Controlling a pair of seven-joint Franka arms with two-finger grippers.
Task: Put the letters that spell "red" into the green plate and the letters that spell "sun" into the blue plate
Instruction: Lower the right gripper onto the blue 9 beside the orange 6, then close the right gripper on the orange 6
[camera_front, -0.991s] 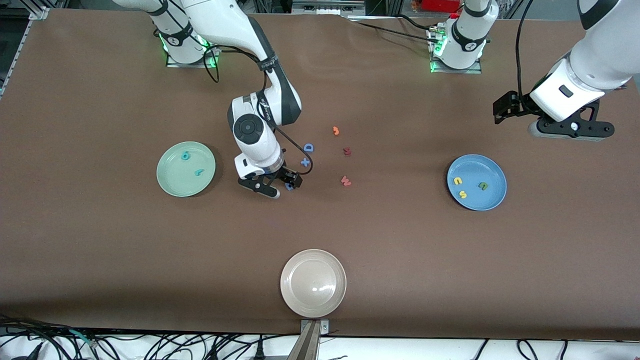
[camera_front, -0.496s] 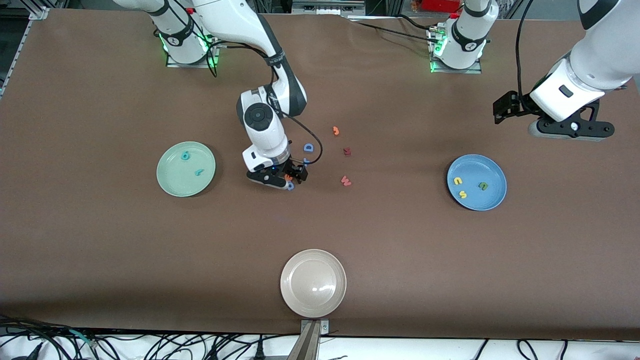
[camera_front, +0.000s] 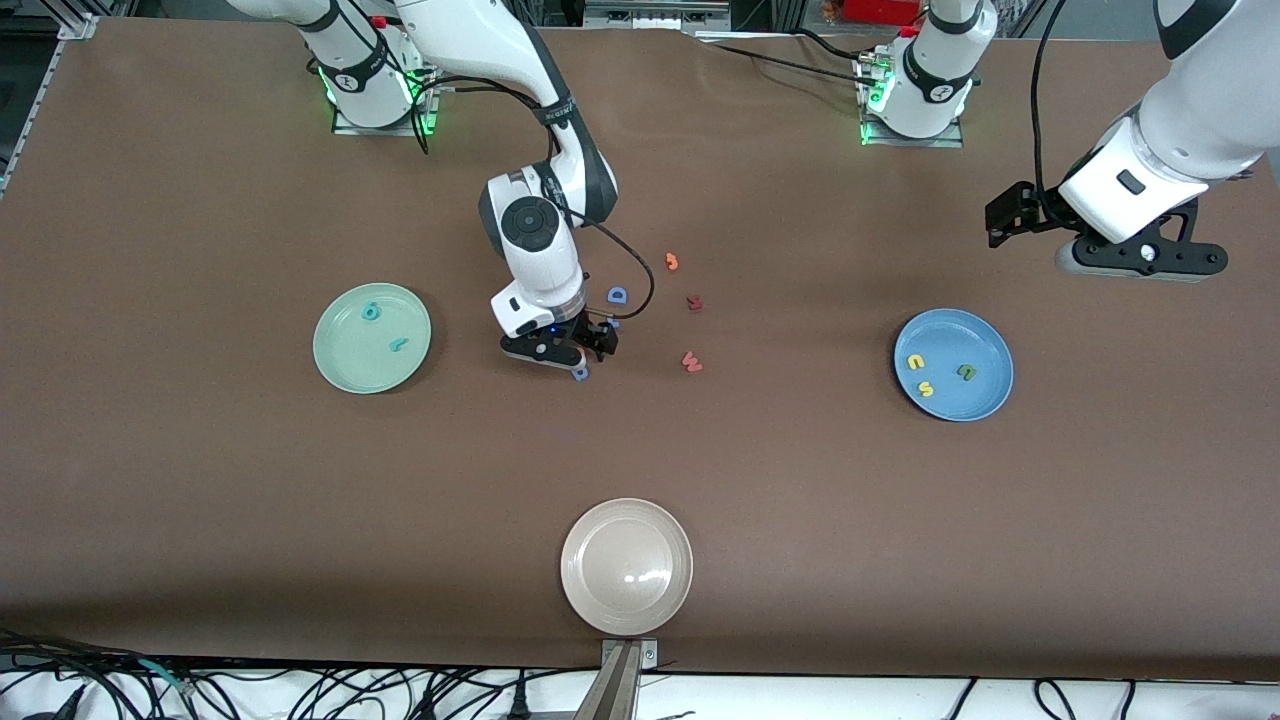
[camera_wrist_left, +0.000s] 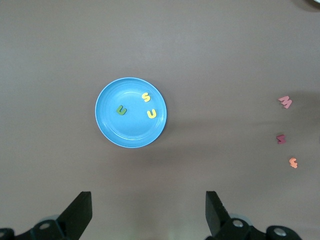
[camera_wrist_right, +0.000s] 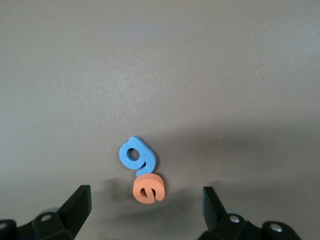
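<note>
Right tool (camera_wrist_right: 143, 210) gapes over the orange e (camera_wrist_right: 148, 189); left tool (camera_wrist_left: 148, 212) waits, open.

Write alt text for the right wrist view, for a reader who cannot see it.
An orange e lies on the brown table, touching a blue g-shaped letter beside it. The right tool hangs open above them, its two dark fingertips framing the e.
</note>
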